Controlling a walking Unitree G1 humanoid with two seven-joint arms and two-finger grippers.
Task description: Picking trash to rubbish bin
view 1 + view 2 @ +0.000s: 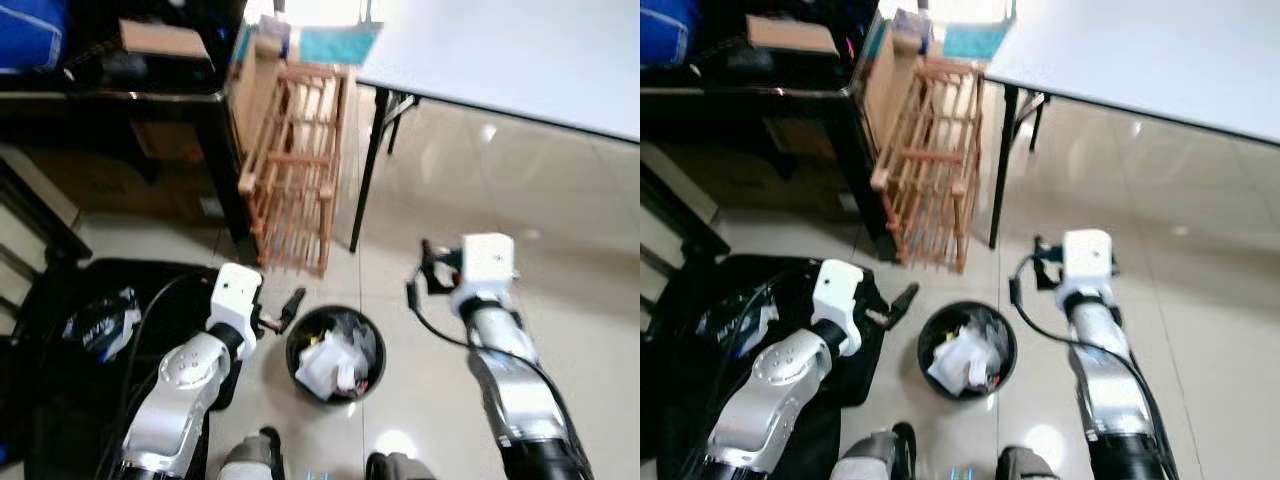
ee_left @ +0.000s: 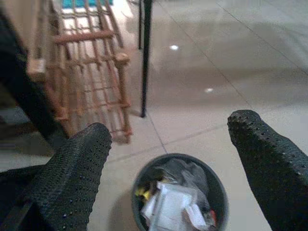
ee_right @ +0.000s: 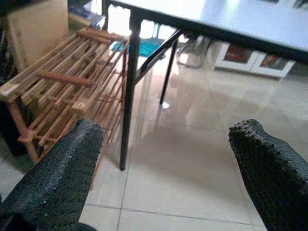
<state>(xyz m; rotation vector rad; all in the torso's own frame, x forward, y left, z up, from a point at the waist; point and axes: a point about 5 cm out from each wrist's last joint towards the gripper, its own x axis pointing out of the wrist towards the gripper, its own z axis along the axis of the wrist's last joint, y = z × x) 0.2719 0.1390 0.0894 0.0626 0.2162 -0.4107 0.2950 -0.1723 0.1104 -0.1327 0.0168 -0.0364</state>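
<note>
A round black rubbish bin point(image 1: 335, 355) stands on the tiled floor right in front of me, holding crumpled white paper and other trash point(image 1: 330, 365). My left gripper point(image 1: 286, 309) hovers just left of the bin's rim. It is open and empty, and its wrist view looks down on the bin point(image 2: 179, 197) between the two black fingers point(image 2: 72, 173). My right gripper point(image 1: 428, 268) is raised to the right of the bin and a little beyond it. It is open too, with nothing between its fingers point(image 3: 62, 173), and it faces the table legs.
A wooden slatted rack point(image 1: 295, 170) leans beyond the bin, next to a dark desk point(image 1: 120, 95) with a cardboard box point(image 1: 165, 40). A white table point(image 1: 520, 50) on black legs point(image 1: 365, 170) spans the right. A black bag point(image 1: 95, 325) lies at the left.
</note>
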